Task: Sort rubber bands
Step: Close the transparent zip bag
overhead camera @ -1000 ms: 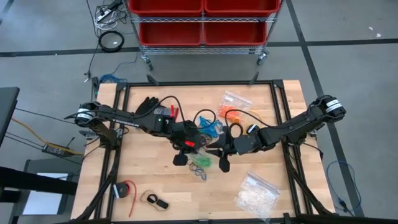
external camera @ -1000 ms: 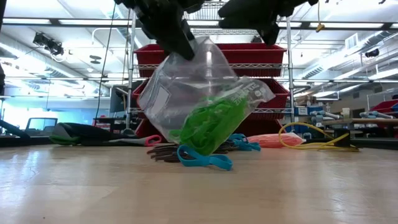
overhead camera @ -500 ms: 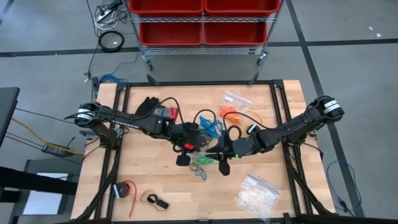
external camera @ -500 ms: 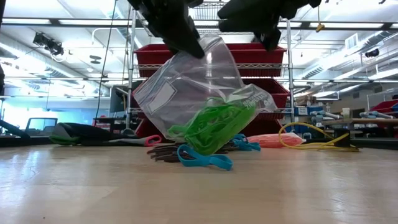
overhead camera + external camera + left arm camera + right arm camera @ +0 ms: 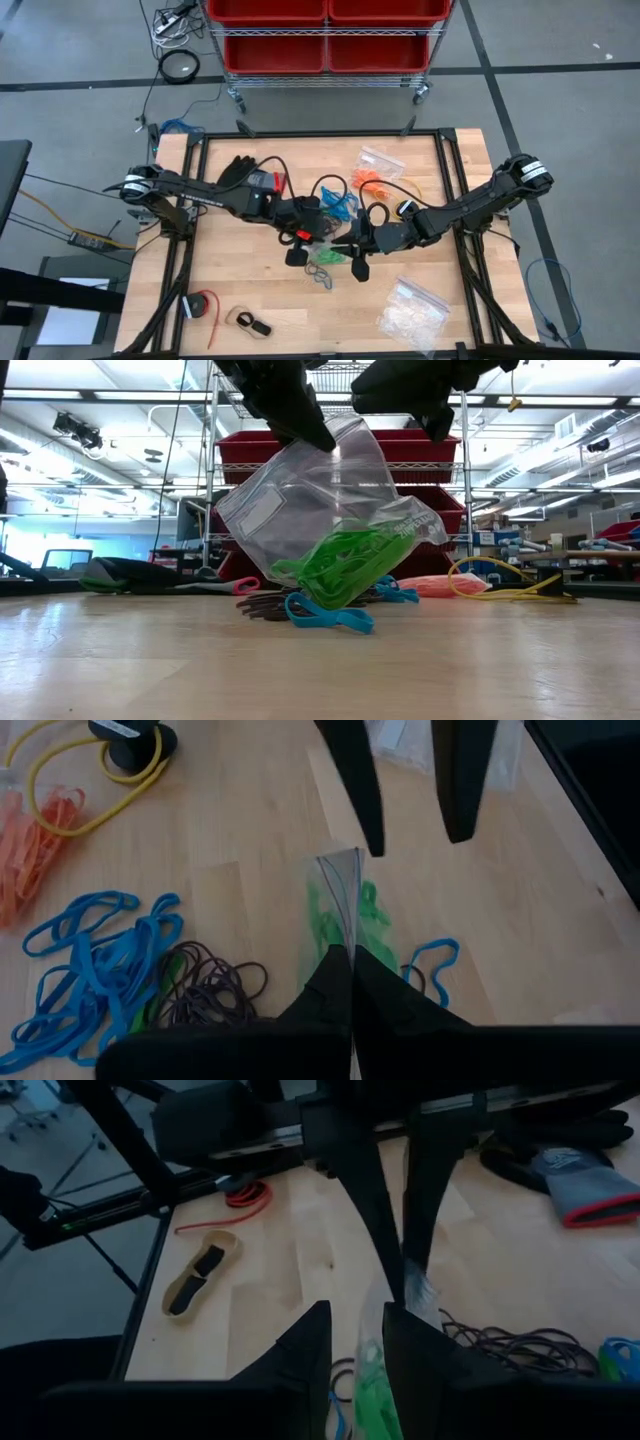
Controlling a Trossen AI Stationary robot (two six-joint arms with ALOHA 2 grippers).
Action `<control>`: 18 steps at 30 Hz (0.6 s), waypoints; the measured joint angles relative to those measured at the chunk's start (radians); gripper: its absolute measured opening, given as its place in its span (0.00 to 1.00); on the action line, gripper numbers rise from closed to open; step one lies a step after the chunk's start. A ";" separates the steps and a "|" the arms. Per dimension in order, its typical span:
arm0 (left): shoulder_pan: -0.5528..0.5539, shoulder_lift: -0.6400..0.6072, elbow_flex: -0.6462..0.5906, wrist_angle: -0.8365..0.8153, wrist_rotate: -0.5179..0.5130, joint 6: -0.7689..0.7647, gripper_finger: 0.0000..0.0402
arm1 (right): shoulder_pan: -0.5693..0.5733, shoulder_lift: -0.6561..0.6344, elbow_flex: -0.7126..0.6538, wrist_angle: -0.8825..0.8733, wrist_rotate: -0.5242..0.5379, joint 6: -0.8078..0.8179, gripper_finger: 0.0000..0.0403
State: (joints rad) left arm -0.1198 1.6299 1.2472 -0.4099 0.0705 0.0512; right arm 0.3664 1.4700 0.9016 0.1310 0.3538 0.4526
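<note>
Rubber bands (image 5: 340,565), green ones, sit in bag (image 5: 300,510); I see left gripper (image 5: 345,970) clamped on edge, right gripper (image 5: 357,1330) partly open beside it; tilt may spill them

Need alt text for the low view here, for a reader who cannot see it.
A clear plastic bag holding green rubber bands hangs above the wooden table, pinched at its top by one dark gripper. Blue rubber bands and dark rubber bands lie beneath it.

Left end effector (image 5: 300,415) holds clear bag (image 5: 300,510) of green rubber bands (image 5: 345,560) above blue bands (image 5: 330,615)
</note>
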 joint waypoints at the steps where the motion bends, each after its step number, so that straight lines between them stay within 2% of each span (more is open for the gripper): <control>1: -0.002 0.000 0.000 0.001 0.000 0.000 0.00 | 0.000 0.000 0.000 -0.001 0.000 0.000 0.20; 8: -0.013 0.000 0.000 0.032 0.000 -0.001 0.00 | 0.000 0.000 0.000 -0.039 0.000 0.020 0.18; 18: -0.018 0.000 0.000 0.046 0.000 0.000 0.00 | -0.001 0.000 0.000 -0.043 0.001 0.018 0.08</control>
State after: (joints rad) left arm -0.1375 1.6299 1.2472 -0.3641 0.0700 0.0511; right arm 0.3653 1.4704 0.9014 0.0879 0.3549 0.4706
